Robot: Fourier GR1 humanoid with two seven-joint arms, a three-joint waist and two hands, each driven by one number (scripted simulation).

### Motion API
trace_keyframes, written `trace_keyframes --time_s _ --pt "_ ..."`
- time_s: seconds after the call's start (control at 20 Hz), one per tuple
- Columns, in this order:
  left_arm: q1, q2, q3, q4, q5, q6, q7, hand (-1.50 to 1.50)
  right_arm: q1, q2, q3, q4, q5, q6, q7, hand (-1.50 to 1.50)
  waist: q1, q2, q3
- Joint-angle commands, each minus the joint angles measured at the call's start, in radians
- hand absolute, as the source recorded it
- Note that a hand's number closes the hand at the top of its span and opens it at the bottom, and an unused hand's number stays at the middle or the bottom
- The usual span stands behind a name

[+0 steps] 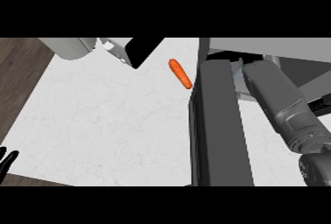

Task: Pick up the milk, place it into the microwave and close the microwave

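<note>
While the right grey forearm [284, 103] reaches into the dark grey microwave [271, 52] past its open door [216, 127], presumably delivering the milk, hand and carton are mostly hidden; the open left hand [6, 162] rests far across the white bench [110, 122].

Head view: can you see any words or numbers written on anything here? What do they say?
None can be read.
Microwave door: plain dark panel, no writing or numbers.
Carrot: plain orange, no label.
Counter: bare white, no signs.
Grey object at the top left: no print visible.
The milk is mostly hidden behind the right forearm, so any label on it cannot be seen.
</note>
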Motion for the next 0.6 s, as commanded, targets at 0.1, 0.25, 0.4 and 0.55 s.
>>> trace_keyframes --time_s 0.1,0.25,0.4,0.55 --pt "0.006 -0.036 -0.052 0.0 -0.045 -0.006 -0.004 -1.5 0.023 0.0 -0.018 -0.007 -0.017 0.045 -0.028 -1.5 -0.018 -0.024 -0.002" --pt "-0.023 -0.047 -0.074 0.025 -0.079 -0.007 -0.011 -1.5 0.047 -0.055 -0.04 -0.012 -0.041 0.158 -0.053 -1.5 -0.056 -0.033 -0.002" --pt "0.0 -0.088 -0.147 0.043 -0.114 -0.053 -0.044 -1.5 0.098 -0.063 -0.045 -0.011 -0.047 0.217 -0.1 -1.5 -0.062 -0.038 -0.003" --pt "-0.004 -0.076 -0.171 0.088 -0.156 -0.107 -0.074 -1.5 0.102 -0.048 -0.079 -0.012 -0.087 0.327 -0.114 -1.5 -0.068 -0.044 -0.003"
